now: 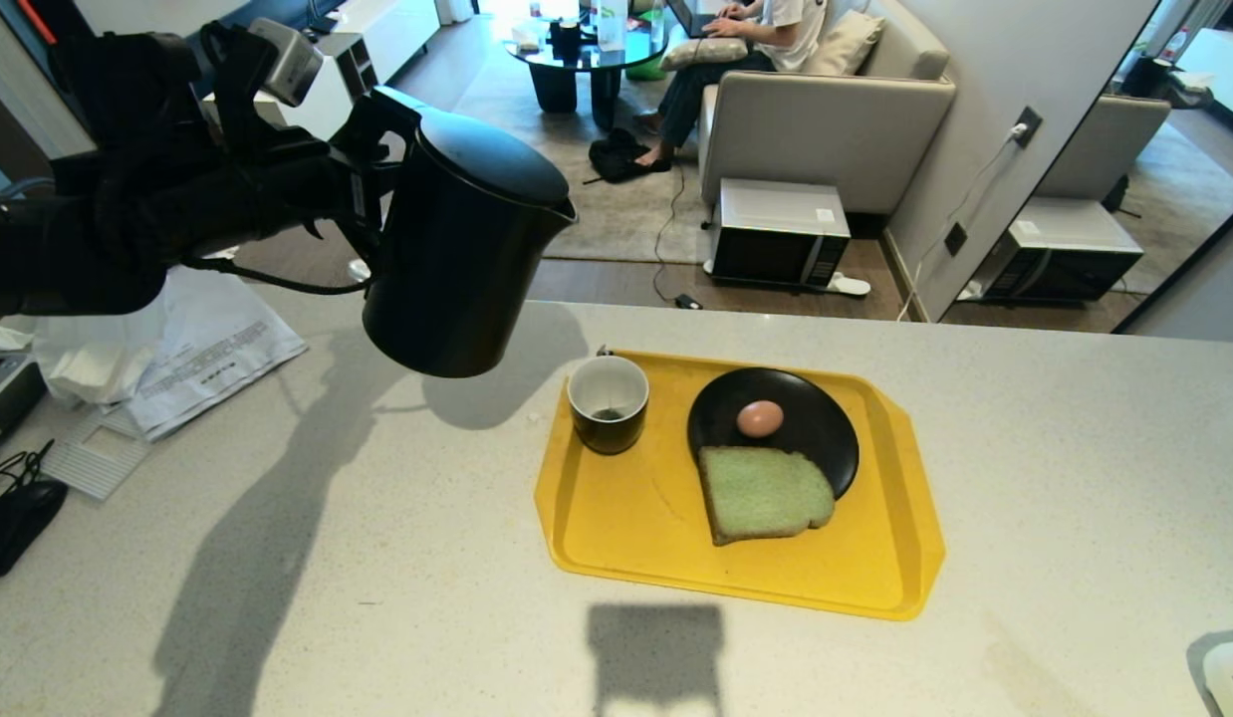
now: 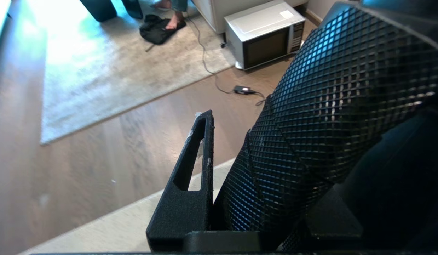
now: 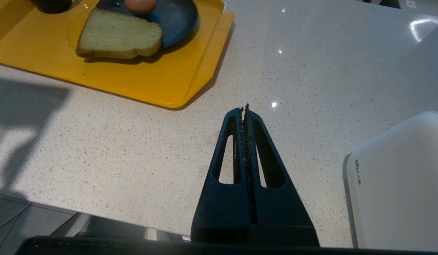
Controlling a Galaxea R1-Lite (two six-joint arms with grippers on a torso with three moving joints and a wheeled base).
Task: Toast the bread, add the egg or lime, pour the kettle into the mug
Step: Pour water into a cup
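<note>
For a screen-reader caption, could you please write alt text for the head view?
The left tool holds a black kettle by its handle in the air, spout toward a mug on a yellow tray. Also on the tray, a black plate carries an egg, and a slice of green bread overlaps the plate's near edge.

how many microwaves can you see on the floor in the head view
2: one microwave on the floor against the back of the sofa, another microwave further right beyond the wall, possibly a mirror reflection.
</note>
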